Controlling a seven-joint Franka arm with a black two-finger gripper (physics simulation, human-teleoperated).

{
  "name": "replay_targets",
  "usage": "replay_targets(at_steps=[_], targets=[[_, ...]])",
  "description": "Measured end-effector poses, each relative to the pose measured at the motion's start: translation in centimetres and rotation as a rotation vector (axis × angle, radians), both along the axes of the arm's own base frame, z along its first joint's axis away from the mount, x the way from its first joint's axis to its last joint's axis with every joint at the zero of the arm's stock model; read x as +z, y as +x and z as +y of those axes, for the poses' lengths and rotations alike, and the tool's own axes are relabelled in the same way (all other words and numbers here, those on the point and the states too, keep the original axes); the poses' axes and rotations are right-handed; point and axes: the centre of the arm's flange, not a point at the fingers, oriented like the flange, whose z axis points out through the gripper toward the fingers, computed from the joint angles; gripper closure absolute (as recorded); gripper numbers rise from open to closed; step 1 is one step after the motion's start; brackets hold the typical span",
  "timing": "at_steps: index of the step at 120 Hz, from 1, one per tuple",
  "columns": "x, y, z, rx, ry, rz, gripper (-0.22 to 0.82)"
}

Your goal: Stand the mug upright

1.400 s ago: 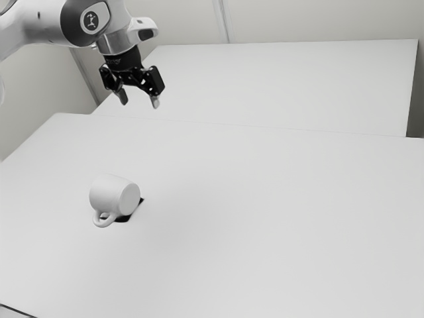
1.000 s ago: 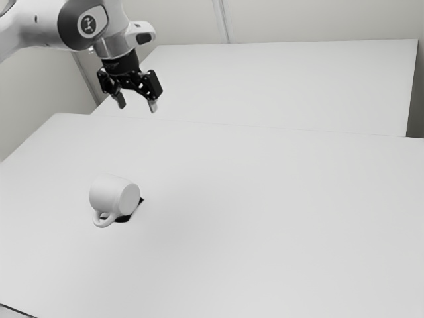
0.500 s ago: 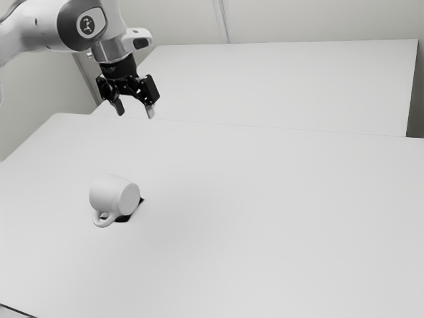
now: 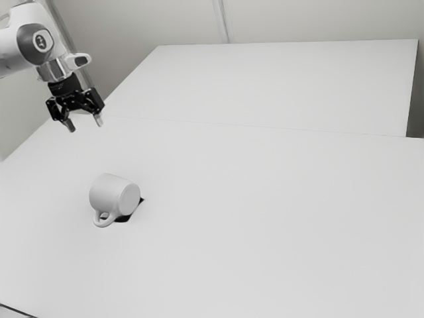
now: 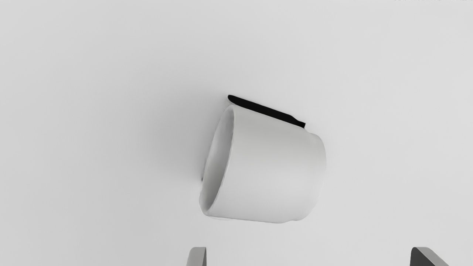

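Swung toward the exterior view's left since the earlier frame, the arm holds the black gripper raised, its two fingers standing wide apart and clear of the mug. Next comes that white mug, lying on its side on the white table, its base facing the exterior view's right, a black patch just beside it.

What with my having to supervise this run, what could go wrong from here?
The mug lies on its side, so an off-centre touch from the open hand might roll it away. Its handle sits low and could catch on the table while turning. The rounded body might also twist between the fingers.
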Motion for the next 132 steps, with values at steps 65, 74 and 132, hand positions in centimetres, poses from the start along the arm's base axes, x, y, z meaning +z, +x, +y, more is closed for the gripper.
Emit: replay_targets(at_steps=[65,74,132], targets=[[-12.4,-1.6,6.8,-0.115,-0.233,0.031,0.0],[-13.3,-1.8,6.7,-0.148,-0.25,0.023,0.0],[-18.1,-3.2,5.7,-0.194,-0.446,-0.077,0.0]])
